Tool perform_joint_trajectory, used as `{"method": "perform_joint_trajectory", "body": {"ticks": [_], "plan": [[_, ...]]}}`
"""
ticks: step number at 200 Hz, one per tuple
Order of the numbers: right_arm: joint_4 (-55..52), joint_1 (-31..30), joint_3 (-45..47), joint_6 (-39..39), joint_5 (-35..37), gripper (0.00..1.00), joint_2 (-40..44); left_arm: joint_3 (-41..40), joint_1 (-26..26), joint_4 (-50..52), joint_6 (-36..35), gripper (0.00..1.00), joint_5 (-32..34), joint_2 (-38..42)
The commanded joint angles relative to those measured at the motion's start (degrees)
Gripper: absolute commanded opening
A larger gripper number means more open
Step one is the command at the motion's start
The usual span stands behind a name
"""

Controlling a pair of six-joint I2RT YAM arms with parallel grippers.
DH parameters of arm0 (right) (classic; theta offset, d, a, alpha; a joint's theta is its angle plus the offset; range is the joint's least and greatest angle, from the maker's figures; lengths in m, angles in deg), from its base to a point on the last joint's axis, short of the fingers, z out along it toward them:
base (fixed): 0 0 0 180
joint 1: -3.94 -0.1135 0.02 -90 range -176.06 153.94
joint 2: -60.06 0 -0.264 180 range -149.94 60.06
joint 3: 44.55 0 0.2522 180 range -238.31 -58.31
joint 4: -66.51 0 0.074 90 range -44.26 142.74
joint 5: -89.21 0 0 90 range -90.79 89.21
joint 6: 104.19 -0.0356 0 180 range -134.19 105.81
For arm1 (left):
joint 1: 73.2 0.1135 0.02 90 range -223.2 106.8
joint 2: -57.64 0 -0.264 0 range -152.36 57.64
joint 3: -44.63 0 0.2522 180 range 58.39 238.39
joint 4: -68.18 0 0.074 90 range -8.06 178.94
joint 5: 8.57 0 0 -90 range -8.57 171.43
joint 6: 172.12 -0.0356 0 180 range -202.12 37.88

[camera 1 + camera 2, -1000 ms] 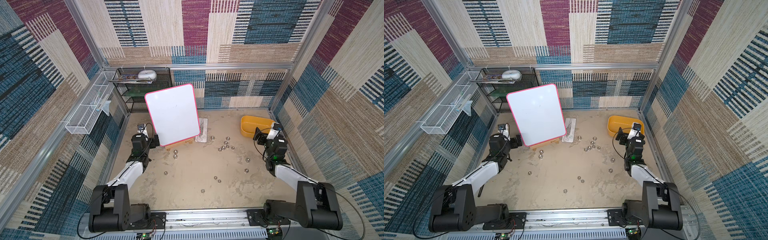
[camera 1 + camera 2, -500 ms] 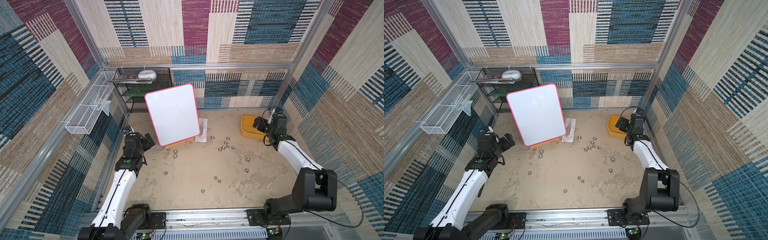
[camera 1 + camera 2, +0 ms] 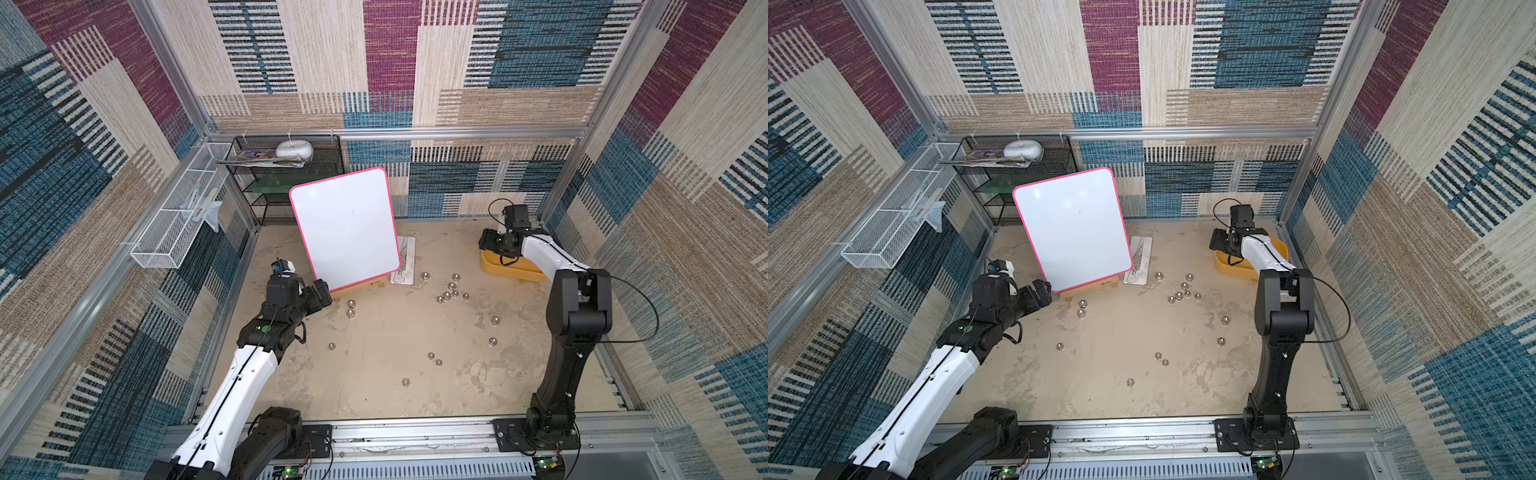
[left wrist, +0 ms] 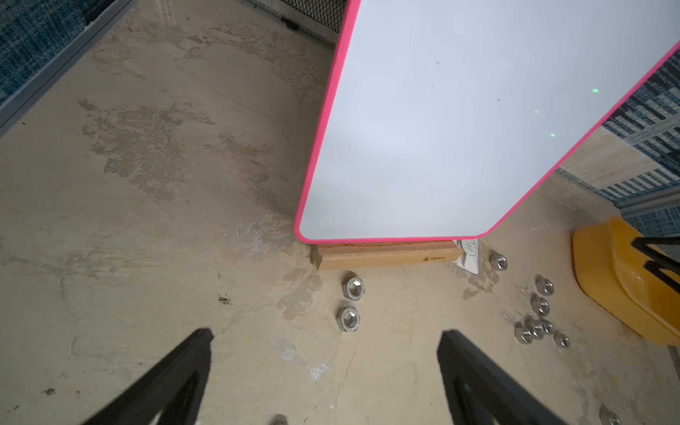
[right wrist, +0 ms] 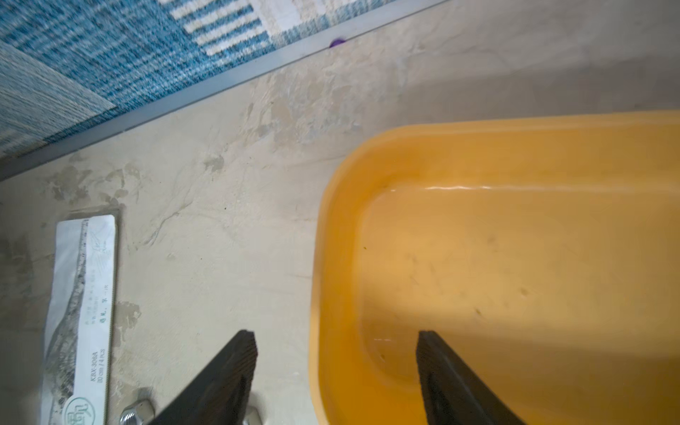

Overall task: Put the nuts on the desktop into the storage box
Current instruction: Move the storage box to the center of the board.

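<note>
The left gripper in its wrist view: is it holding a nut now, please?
No, the left gripper stands open above the desktop, with nothing between its jaws.

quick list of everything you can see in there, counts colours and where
nuts: about fifteen, silver, scattered on the beige desktop
storage box: one, yellow-orange, back right of the desktop
whiteboard: one, white with pink edge, propped on a wooden stand, mid back
packet: one, white, flat beside the stand
mesh shelf: one, black, back left corner
wire basket: one, white, on the left wall
left tool: one, black, open, facing two nuts near the stand
right tool: one, black, open, astride the storage box wall
</note>
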Motion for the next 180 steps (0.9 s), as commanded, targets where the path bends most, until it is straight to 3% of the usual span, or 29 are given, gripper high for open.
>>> {"method": "perform_joint_trajectory", "body": {"ticks": [1,25,86,139,180], "plan": [[-8.52,-1.13,-4.95,1.64,1.43,0.67,-4.37,1.02,-1.29,0.86,-0.1,1.0,-0.12,0.01],[-9.33,-2.35,-4.86,0.99,0.35,0.6,-5.51,2.66,-3.55,1.83,-1.56,1.0,0.53,-0.37],[-6.46,-7.26,9.01,-1.89,-1.54,0.58,3.59,5.03,-8.31,3.03,-2.92,1.0,3.38,-3.72],[-3.3,-11.2,20.94,-6.1,-3.98,0.58,11.83,5.74,-9.96,3.37,-2.62,1.0,3.66,-5.39],[-2.37,-14.19,22.91,-8.23,-3.43,0.6,12.28,5.75,-11.13,3.37,-2.59,1.0,3.8,-5.49]]}}
